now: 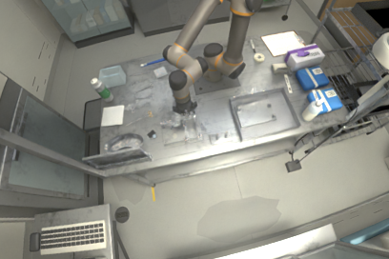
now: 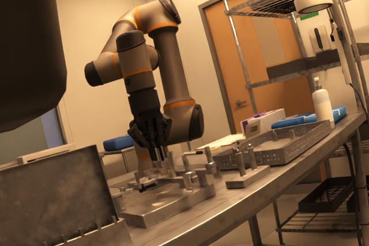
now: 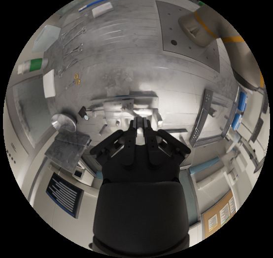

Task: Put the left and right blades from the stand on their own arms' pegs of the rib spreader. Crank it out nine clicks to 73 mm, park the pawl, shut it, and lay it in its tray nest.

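At the front middle of the steel table the rib spreader (image 2: 178,175) sits on a flat fixture plate (image 2: 167,198). Its rack and arms show in the wrist camera as pale bars (image 3: 127,107). A small stand (image 2: 247,175) with two upright posts is to the right of the plate. The perforated tray (image 1: 263,113) lies further right. My gripper (image 2: 157,157) points down over the spreader's arm. It is turning the spreader's crank.
The table's front edge runs just past the fixture plate. A metal bowl (image 1: 125,142) and a steel rack (image 1: 117,159) sit at the front left. Surgical scissors (image 3: 72,53) lie in a row at the left. Blue boxes (image 1: 318,86) and a wire shelf stand at the right.
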You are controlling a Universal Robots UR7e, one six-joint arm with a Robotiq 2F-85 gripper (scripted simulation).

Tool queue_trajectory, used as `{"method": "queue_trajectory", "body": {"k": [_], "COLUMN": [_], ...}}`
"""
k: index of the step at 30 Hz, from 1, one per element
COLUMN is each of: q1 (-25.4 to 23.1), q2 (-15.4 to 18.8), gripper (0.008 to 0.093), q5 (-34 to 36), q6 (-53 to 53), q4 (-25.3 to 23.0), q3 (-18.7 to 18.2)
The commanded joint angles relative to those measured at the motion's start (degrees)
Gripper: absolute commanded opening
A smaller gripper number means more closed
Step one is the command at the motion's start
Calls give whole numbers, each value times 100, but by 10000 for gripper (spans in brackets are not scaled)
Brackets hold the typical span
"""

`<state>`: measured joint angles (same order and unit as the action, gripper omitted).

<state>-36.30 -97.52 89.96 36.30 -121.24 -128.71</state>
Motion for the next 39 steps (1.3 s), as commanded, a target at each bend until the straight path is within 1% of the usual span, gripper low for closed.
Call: {"method": "queue_trajectory", "body": {"k": [1,21,39], "q1": [9,262,547], "q2": [-17,-274,-409], "gripper": [80,80,80], "q5": [4,4,4], "q6": [-8,-262,-547], "q4": [6,57,89], "q3": [-8,-215,-317]}}
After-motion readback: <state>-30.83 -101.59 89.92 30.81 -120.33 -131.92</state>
